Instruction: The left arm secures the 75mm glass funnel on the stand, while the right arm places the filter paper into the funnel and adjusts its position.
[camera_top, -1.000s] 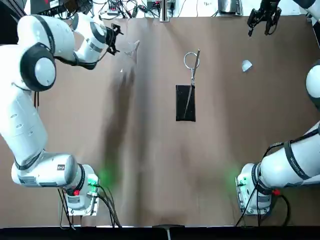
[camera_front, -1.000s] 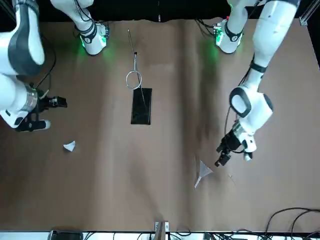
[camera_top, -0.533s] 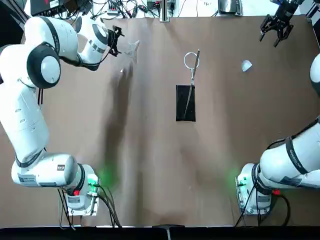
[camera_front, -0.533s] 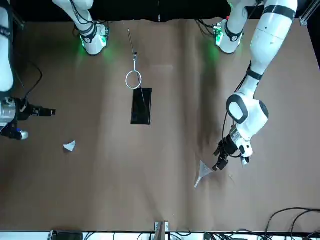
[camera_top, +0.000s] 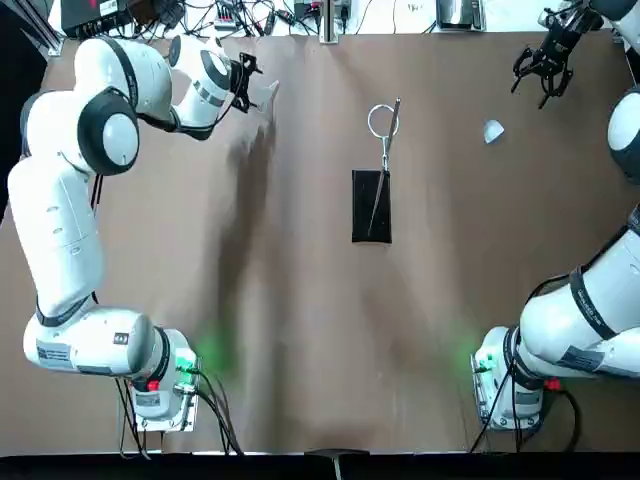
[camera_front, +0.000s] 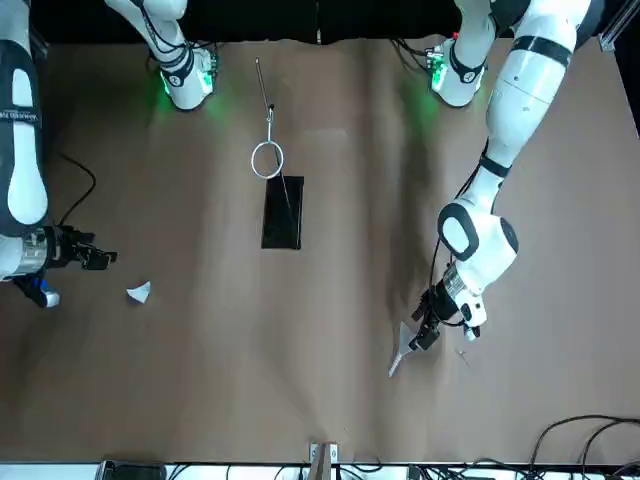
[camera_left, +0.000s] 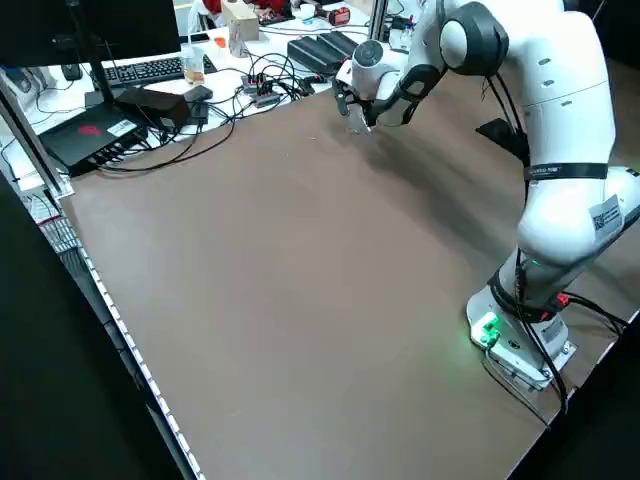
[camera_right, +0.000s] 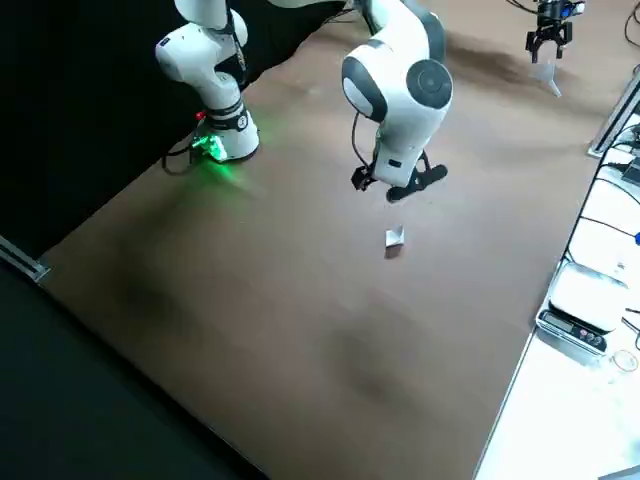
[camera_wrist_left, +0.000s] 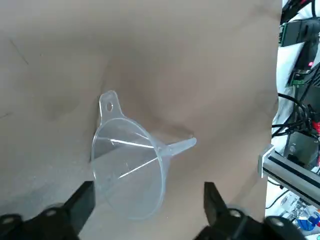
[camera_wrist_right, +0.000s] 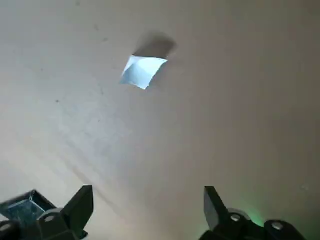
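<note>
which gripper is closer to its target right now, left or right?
The left gripper: the funnel lies on its side right by its open fingers. The right gripper, also open, hovers farther from the filter paper.

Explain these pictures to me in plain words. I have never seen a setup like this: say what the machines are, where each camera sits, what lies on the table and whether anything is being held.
Two white robot arms stand side by side at a brown table, each ending in a two-finger gripper. One camera looks straight down, one faces the robot from across the table, two look in from the sides, and one rides on each wrist.

In the middle stands the stand, a black plate with a thin rod ending in a wire ring that holds nothing. The glass funnel lies on its side at the far left. The left gripper is right at it, fingers open on either side, not yet closed. The filter paper, a small white folded piece, lies at the far right. The right gripper hangs open beyond it, apart from it. Nothing is held.
</note>
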